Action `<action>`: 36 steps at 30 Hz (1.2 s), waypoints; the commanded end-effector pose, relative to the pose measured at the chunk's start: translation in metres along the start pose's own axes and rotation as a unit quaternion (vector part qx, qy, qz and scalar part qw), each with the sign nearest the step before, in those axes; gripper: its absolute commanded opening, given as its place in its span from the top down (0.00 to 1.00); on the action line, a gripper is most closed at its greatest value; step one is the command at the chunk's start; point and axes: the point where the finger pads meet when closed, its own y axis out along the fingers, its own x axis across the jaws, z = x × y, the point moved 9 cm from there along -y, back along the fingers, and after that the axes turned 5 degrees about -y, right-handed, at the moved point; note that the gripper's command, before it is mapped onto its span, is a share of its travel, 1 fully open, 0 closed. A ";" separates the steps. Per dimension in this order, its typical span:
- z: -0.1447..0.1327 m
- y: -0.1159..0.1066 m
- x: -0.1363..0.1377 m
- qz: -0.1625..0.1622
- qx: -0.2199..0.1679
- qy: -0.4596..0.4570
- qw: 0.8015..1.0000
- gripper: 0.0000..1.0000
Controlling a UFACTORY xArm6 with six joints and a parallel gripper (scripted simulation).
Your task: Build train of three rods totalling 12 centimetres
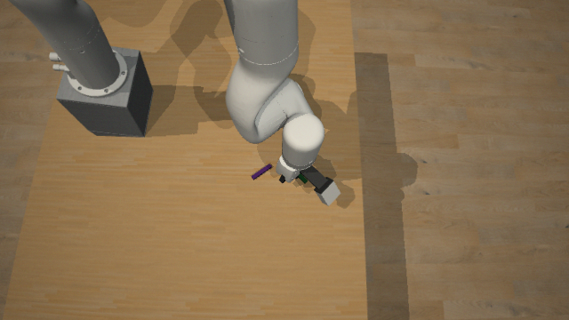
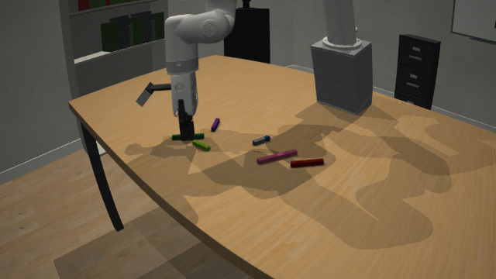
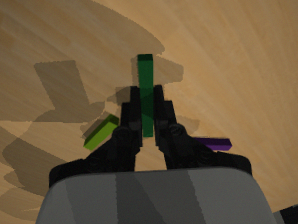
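Observation:
My gripper (image 2: 187, 132) (image 3: 146, 99) stands upright at the table, shut on the middle of a dark green rod (image 2: 198, 136) (image 3: 145, 76) (image 1: 302, 179) that lies flat on the table top (image 2: 240, 217). A lime rod (image 2: 201, 146) (image 3: 101, 132) lies just in front of it. A short purple rod (image 2: 215, 124) (image 1: 261, 172) (image 3: 216, 143) lies just behind it. Further right lie a grey rod (image 2: 259, 141) with a blue rod (image 2: 266, 138) at its end, a long pink rod (image 2: 277, 156) and a red rod (image 2: 307, 163). In the overhead view the arm hides the fingers and most rods.
The robot's grey base block (image 2: 341, 77) (image 1: 102, 102) stands on the table at the back. The table's near edge (image 2: 116, 155) runs well clear of the green rod. A bookshelf (image 2: 116, 35) and a filing cabinet (image 2: 416, 70) stand off the table.

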 end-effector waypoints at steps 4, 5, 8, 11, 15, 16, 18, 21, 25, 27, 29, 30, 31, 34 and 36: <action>0.001 -0.001 0.000 0.001 0.002 0.000 1.000 0.96; 0.001 -0.001 0.000 0.001 0.002 0.000 1.000 0.96; 0.001 -0.001 0.000 0.001 0.002 0.000 1.000 0.96; 0.001 -0.001 0.000 0.001 0.002 0.000 1.000 0.96; 0.001 -0.004 0.000 0.001 0.002 0.000 1.000 0.96; 0.001 -0.007 0.000 0.001 0.002 0.000 1.000 0.96; 0.001 -0.014 0.000 0.001 0.002 0.000 1.000 0.96; 0.001 -0.032 0.000 0.001 0.002 0.000 1.000 0.96; 0.001 -0.064 0.000 0.001 0.002 0.000 1.000 0.96; 0.001 -0.072 0.000 0.001 0.002 0.000 1.000 0.96; 0.001 -0.079 0.000 0.001 0.002 0.000 1.000 0.96; 0.001 -0.085 0.000 0.001 0.002 0.000 1.000 0.96; 0.001 -0.090 0.000 0.001 0.002 0.000 1.000 0.96; 0.001 -0.099 0.000 0.001 0.002 0.000 1.000 0.96; 0.001 -0.101 0.000 0.001 0.002 0.000 1.000 0.96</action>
